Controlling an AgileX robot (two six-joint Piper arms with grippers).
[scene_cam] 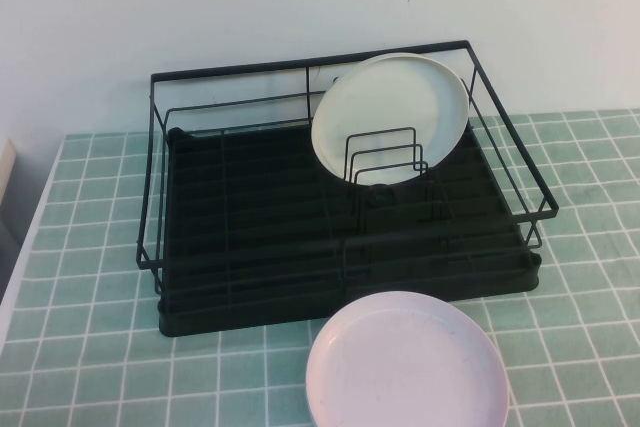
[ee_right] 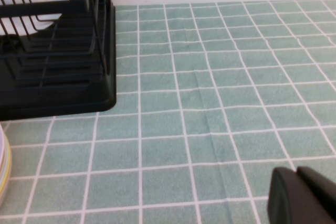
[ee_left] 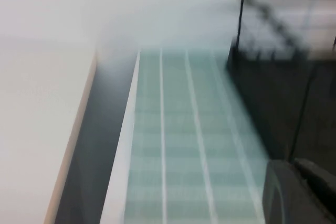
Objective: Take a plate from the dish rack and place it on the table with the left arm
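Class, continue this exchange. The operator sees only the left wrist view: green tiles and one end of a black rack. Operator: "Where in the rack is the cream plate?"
Observer: The plate stands on edge in the dish rack, among the wire dividers near its far right corner.
Operator: Is anything lying in front of the rack?
Observer: A pale pink plate lies flat on the table, close against the rack's near right side.
Operator: Where are the tools?
Observer: Neither shows in the high view. Your left tool is over the tiles off the rack's left end. The right tool hovers over bare tiles to the right of the rack.
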